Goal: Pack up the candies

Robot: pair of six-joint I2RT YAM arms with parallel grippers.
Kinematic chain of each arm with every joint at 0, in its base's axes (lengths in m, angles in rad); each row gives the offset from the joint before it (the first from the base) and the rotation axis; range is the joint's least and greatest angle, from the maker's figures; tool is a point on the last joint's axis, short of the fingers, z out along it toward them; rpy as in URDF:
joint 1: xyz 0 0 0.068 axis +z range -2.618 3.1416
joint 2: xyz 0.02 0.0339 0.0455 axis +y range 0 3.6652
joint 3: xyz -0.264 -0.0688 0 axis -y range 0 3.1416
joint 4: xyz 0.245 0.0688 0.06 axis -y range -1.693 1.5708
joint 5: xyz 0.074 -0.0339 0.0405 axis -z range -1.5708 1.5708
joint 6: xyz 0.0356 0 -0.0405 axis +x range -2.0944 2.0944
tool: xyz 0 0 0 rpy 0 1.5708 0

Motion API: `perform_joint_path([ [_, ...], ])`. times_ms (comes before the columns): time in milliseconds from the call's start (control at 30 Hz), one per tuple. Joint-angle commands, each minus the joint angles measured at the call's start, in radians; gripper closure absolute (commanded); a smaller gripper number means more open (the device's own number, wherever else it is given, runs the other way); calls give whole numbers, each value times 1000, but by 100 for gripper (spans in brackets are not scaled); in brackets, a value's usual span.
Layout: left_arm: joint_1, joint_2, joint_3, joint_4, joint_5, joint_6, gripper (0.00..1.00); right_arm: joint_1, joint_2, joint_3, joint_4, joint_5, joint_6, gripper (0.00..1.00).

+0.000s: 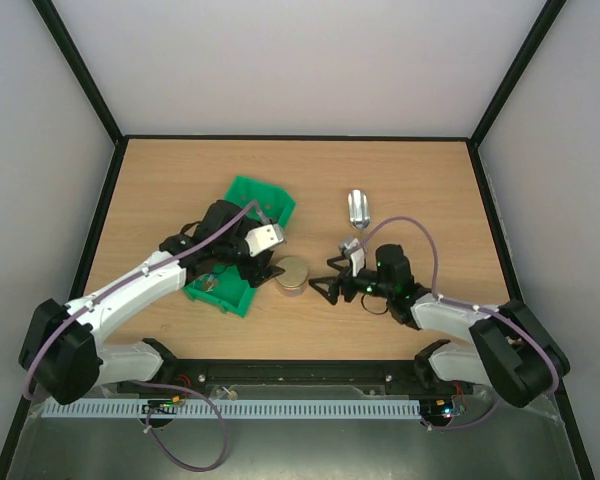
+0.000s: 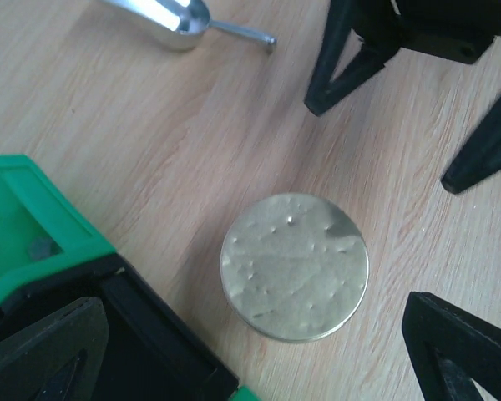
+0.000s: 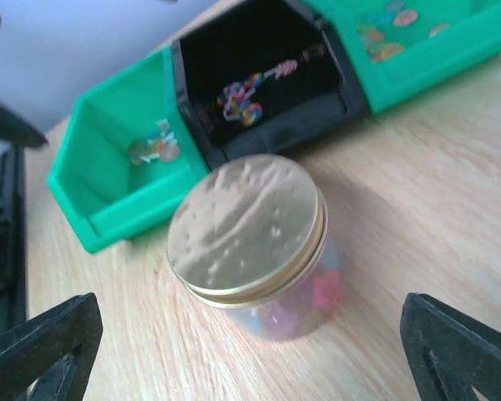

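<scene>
Two hands are flanking the jar (image 1: 293, 275), and you are gripping nothing with either of them. Your left hand (image 2: 252, 305) is hanging over the jar from its left. Its fingers (image 2: 455, 351) are spread wide, one on each side of the gold lid (image 2: 294, 266), and neither is touching it. Your right hand (image 1: 322, 278) is sitting just right of the jar and pointing at it. Its own fingers (image 3: 459, 342) are also gaping fully and standing clear of the jar's wall.

The jar is standing upright on the counter (image 1: 420, 180) with the lid on. Some of the candies (image 3: 321, 292) are showing through the jar's clear wall just under the lid, in pink and pale colours.

More candies are lying in the green bin (image 1: 265, 200), which is sitting just left of the jar with a thin strip of counter between them. A few are resting in the bin's end pocket nearest the jar, and several more are lying in the pocket at its far end. Your left arm (image 1: 140, 285) is covering the bin's middle, but from your right wrist you are seeing that that part is holding colourful candies.

Beyond the jar and to its right, the metal scoop (image 1: 358, 208) is lying on the counter, well apart from the jar. Its thin handle is pointing back toward your right hand.
</scene>
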Motion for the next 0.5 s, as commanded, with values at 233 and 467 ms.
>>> perform_joint_path([
  [233, 48, 111, 87, -135, 85, 114, 5, 200, 185, -148, 355, 323, -262, 1],
  [467, 48, 106, 59, -108, 37, 126, 6, 207, 333, -147, 538, 297, -337, 1],
])
